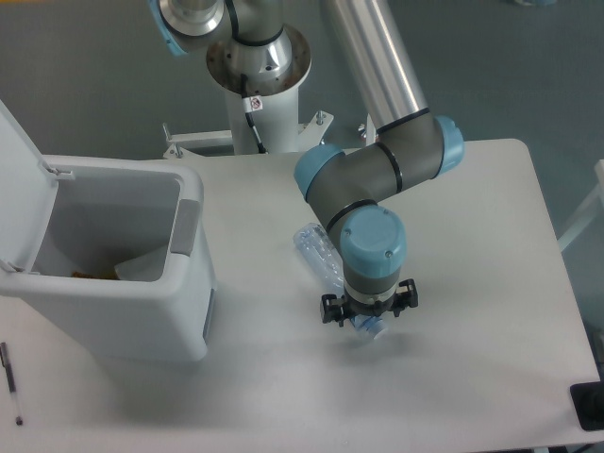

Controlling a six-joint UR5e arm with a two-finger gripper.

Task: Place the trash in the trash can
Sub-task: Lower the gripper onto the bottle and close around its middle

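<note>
Black pen (10, 381) lying at near left corner of white desk (491, 283); dark object (587, 406) sitting at near right corner. Gripper (366, 319) hanging over cap end of clear bottle (319, 256) mid-desk, fingers showing on either side of wrist: spread wide. Trash can (113, 274) standing at left edge, lid (19, 179) up, scraps showing inside. Grey floor (94, 75) lying beyond far edge.

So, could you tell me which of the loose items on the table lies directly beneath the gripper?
The clear plastic bottle, lying on its side mid-table with its cap end under the gripper. The thin black pen lies far off, beyond the trash can.
</note>
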